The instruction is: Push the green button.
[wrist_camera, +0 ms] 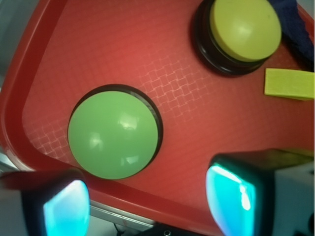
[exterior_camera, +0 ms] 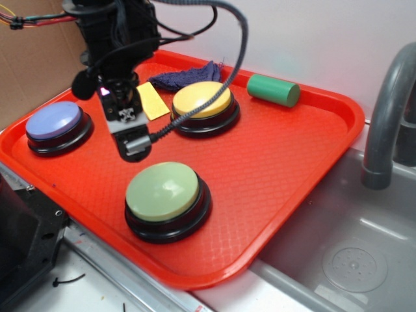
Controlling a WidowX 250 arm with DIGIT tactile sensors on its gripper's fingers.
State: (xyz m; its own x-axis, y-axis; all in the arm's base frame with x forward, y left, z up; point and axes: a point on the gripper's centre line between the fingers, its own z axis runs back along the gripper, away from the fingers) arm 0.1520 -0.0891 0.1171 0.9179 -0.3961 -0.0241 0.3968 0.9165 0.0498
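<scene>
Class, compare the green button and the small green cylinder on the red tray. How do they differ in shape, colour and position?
The green button is a wide, pale-green dome on a glossy black base; the green cylinder is a darker green plain block with no base. The button sits upright near the tray's front edge; the cylinder lies on its side at the far edge. The button looks clearly wider than the cylinder. Both are green and rest on the tray.

Red tray: green button at centre-left; yellow button at one o'clock; yellow block at three o'clock; fingertips apart at six o'clock.
</scene>
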